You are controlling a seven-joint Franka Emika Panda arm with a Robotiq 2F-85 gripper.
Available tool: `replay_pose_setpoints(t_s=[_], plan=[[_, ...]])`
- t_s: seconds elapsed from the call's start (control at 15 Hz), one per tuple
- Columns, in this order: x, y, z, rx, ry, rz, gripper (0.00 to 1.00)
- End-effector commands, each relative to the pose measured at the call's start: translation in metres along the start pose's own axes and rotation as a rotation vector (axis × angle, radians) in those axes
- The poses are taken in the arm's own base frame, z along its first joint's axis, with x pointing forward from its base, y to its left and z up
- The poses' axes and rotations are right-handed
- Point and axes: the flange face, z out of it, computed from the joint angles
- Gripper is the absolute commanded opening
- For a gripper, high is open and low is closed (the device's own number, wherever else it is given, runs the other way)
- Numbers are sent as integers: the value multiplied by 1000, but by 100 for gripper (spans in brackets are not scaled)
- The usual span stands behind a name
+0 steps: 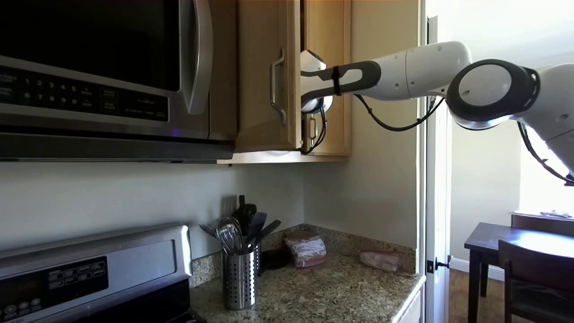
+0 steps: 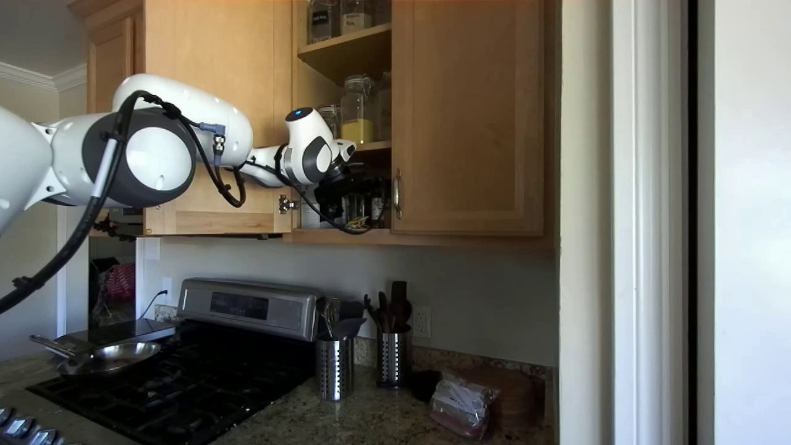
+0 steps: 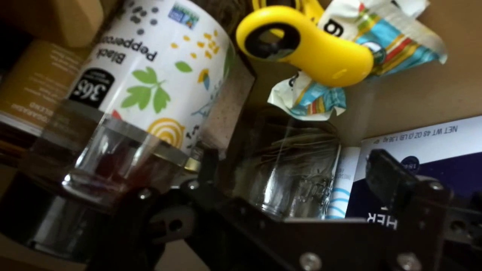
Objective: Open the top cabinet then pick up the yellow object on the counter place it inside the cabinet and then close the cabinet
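Yellow object [image 3: 327,58] lies on the tan bottom shelf [image 3: 418,105] of the top cabinet [image 2: 469,123], against a crumpled wrapper [image 3: 403,41]. Probably light, stiff, slick; I'd pinch its rounded body. My gripper [image 3: 293,156] holds nothing, jaws apart. Speckled granite counter [image 1: 341,287] below; dark wooden table [image 1: 500,235] past the white door [image 1: 437,179].

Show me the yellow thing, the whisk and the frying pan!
Yellow thing [image 3: 327,54]: wrist view, on its curved body.
Whisk [image 1: 229,234]: an exterior view, on its wire loops.
Frying pan [image 2: 123,354]: an exterior view, on its inside.
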Motion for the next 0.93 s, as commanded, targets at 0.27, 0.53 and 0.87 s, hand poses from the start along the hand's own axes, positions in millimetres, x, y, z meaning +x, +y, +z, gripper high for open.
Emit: replay_pose_setpoints(t_s=[0.27,0.53,0.87], plan=[[-16,-4,-14,53,-76,46,100],[-21,-1,-16,28,-90,73,100],[-28,3,-50,7,-98,153,100]])
